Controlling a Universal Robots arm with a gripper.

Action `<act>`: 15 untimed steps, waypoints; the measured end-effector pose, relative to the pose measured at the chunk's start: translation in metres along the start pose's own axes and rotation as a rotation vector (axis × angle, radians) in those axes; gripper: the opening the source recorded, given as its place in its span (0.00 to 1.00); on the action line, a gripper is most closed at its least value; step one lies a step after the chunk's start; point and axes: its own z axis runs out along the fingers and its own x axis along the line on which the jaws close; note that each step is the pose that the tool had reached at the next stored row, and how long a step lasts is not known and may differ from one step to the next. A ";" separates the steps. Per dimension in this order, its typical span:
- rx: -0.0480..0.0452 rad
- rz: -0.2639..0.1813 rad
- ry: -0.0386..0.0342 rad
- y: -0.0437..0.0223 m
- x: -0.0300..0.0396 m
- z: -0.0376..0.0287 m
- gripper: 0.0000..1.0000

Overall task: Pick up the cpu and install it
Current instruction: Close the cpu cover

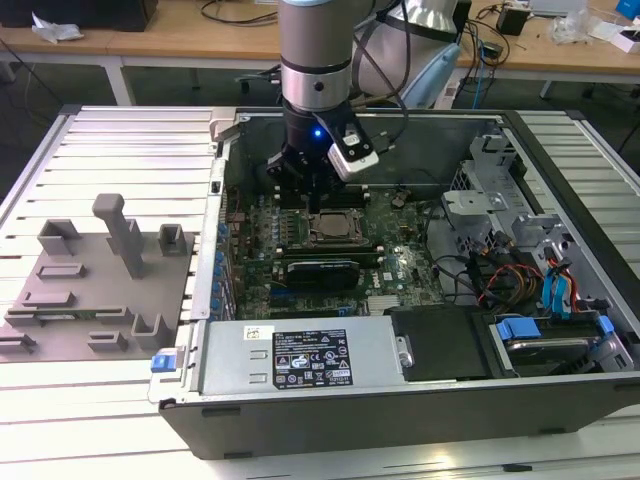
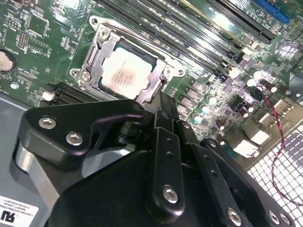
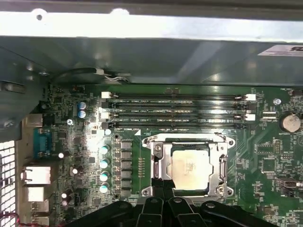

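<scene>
Cpu (image 3: 191, 170) lies in the socket (image 3: 158, 163), at 5 o'clock from your gripper (image 1: 305, 198) in the exterior view; its fingers are pinched together, empty.

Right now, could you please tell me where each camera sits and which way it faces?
Exterior view: off the arm, outside the computer case, looking down into it; shows the arm and gripper.
First wrist view: on the arm, facing the motherboard; gripper shows.
Second wrist view: on the arm, looking past the gripper at the motherboard.
Both wrist views share the cpu lying in its socket.
</scene>
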 end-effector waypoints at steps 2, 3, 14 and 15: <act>-0.0001 0.000 0.0000 -0.0001 -0.0078 0.0003 0.11; -0.0001 0.000 0.0000 -0.0001 -0.0122 0.0005 0.11; 0.0000 0.000 0.0000 -0.0007 -0.0349 0.0014 0.11; 0.0000 0.000 0.0000 -0.0007 -0.0350 0.0011 0.11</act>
